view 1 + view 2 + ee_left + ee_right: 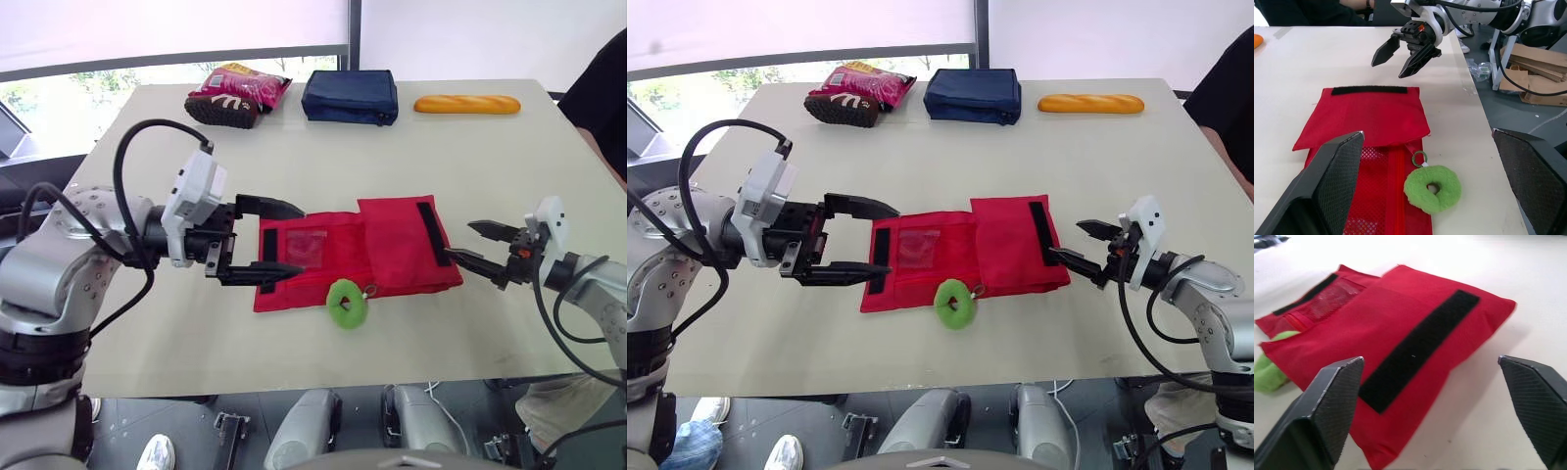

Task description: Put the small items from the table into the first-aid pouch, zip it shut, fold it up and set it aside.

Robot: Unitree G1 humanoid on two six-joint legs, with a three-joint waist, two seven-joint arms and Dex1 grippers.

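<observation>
As the red first-aid pouch [392, 245] lies flat near the front edge of the table [294, 357], I judge packing and zipping done and folding to be the step in hand. Nearest, a green plush ring [347, 304] rests against the pouch's front edge, tied to the zip pull by a small metal loop. The pouch's right panel is folded over the middle, its black hook-and-loop strip [431, 230] facing up; the left panel lies open, showing a mesh window and a second strip [268, 250].

My left pincer [294, 239] is spread wide and empty, its fingers bracketing the pouch's left end. My right pincer [460, 241], also parted and empty, points at the folded right edge, just beside it.

To fold well, I should pinch the left edge low, lift it over squarely so strip meets strip, and keep the plush ring out of the crease while the right pincer steadies the folded side.

Farther back lie a snack bag [235, 93], a navy pouch [350, 95] and a baguette [466, 104].
</observation>
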